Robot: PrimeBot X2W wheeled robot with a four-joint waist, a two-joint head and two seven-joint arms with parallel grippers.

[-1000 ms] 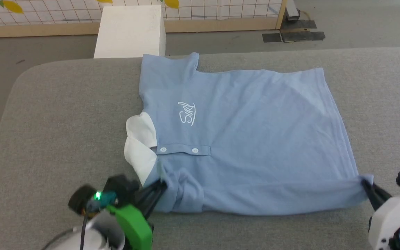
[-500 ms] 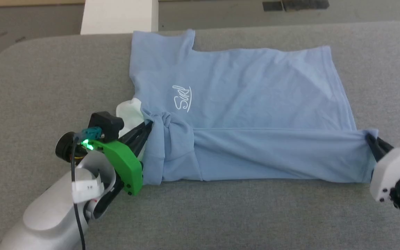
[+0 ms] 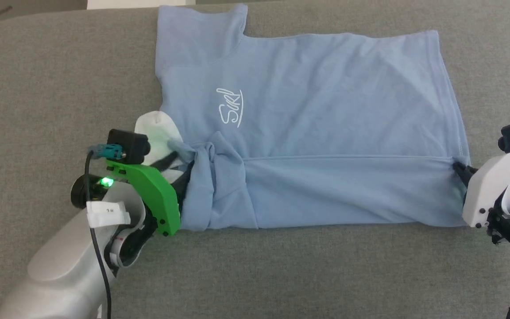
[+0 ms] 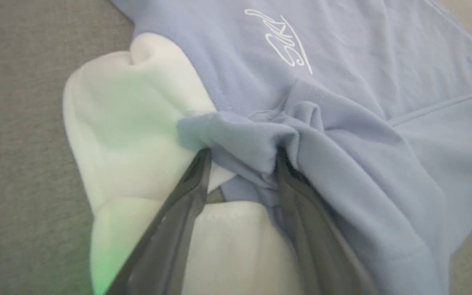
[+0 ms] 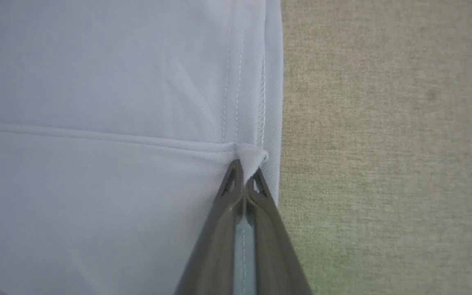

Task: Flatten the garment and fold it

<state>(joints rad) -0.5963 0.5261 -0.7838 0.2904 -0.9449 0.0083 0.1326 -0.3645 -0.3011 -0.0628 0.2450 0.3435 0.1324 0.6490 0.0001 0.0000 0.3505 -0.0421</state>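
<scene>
The garment (image 3: 326,102), a light blue polo shirt, lies on the grey table (image 3: 60,88) with its near half folded up over the middle. Its white collar (image 3: 155,128) and script logo (image 3: 230,106) sit at the left. My left gripper (image 3: 183,159) stands open beside the collar. In the left wrist view a bunched fold of the garment (image 4: 252,139) lies between the spread fingers of the left gripper (image 4: 243,153), against the collar (image 4: 129,123). My right gripper (image 3: 456,167) is shut on the folded hem corner at the garment's right edge. The right wrist view has the right gripper (image 5: 244,164) pinching that corner of the garment (image 5: 96,82).
A white box (image 3: 122,3) pokes in at the top edge behind the table, with floor (image 3: 16,6) to its left. The table's rounded far-left corner is near there. Bare grey cloth runs along the front and both sides of the garment.
Both grippers carried the garment's near edge away from me onto its middle, making a fold. My left gripper's fingers have spread apart. The head camera has tilted down.
</scene>
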